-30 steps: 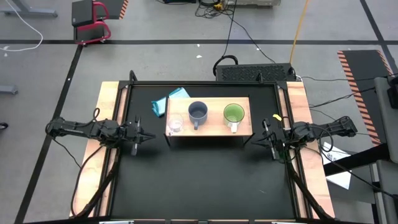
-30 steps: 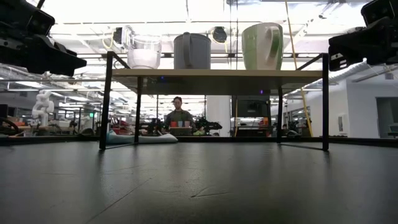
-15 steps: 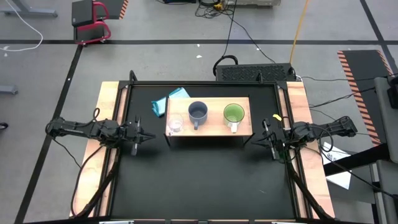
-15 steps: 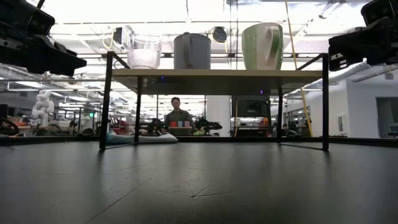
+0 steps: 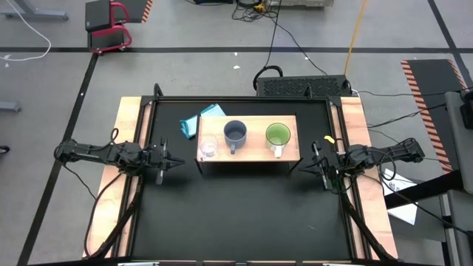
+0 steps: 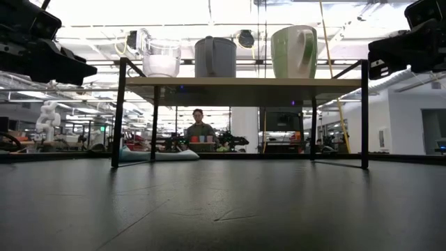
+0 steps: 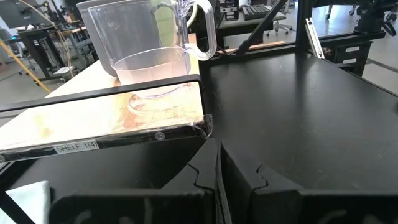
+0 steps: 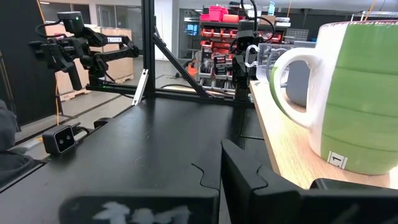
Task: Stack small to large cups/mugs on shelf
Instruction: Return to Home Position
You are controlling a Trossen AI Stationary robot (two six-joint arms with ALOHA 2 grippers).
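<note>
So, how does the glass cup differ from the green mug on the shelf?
The glass cup is clear; the green mug is opaque green with a white handle. The glass cup is the shorter; the green mug stands taller. In the high view the glass cup is at the shelf's left end, the green mug near its right end. Both stand upright on top, not touching.
</note>
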